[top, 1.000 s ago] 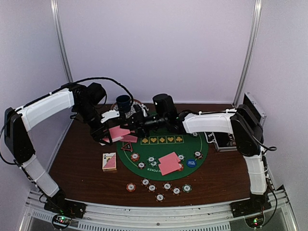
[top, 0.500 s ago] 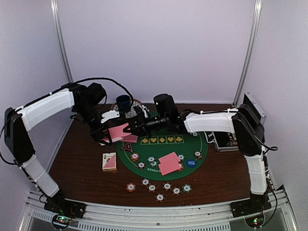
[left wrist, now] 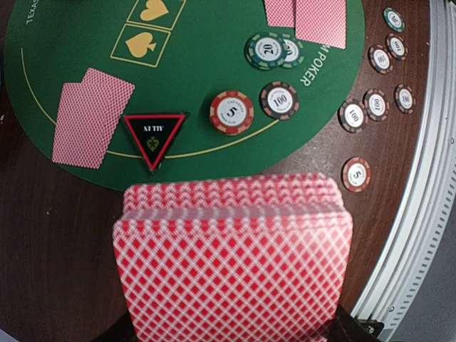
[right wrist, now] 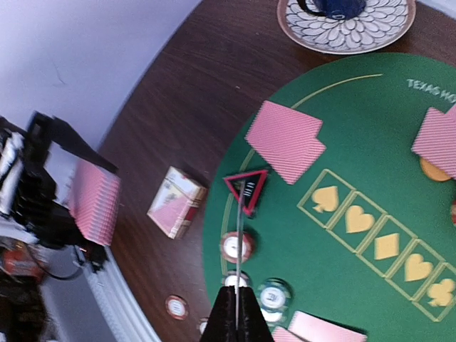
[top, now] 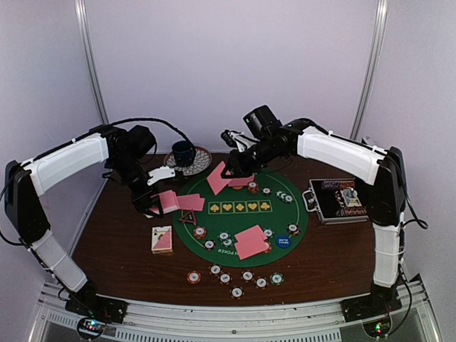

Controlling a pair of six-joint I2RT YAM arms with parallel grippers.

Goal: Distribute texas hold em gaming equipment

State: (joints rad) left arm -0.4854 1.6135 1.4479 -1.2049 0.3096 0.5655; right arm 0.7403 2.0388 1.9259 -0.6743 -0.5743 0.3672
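Top view. Dealing in hand, by the look of the layout. At left centre, left gripper (top: 158, 205) clenched on the deck (top: 169, 201) of pink-backed cards, just off the left rim of the green mat (top: 299, 231). At upper centre, right gripper (top: 229, 169) pinched shut on a single card (top: 216, 178), lifted over the upper part of the mat, near the cup (top: 183, 152). Hangs tilted, pink back to the camera, long axis from upper right down to lower left. Already flat on the mat: a pair of cards (top: 191, 203) at left, a second pair (top: 251, 241) lower centre, the triangle marker (top: 188, 217).

Probably calls next for lowering the single card flat, back up, onto the upper mat beside the orange chip (top: 251, 187), then letting go.

Left wrist view. Fills the lower half with the deck (left wrist: 231, 263), backs to the lens, slightly fanned toward the top. Runs off the bottom edge, so cannot tell its long axis here. Above it, the triangle marker (left wrist: 153, 137), apex pointing down the frame.

Right wrist view. Shows the single card (right wrist: 239, 235) edge-on: a thin line rising from the closed fingertips at bottom centre, long axis straight up the frame toward the triangle marker (right wrist: 247, 187). At left, the deck (right wrist: 96, 199) on edge, card box (right wrist: 177, 201) just right of it.
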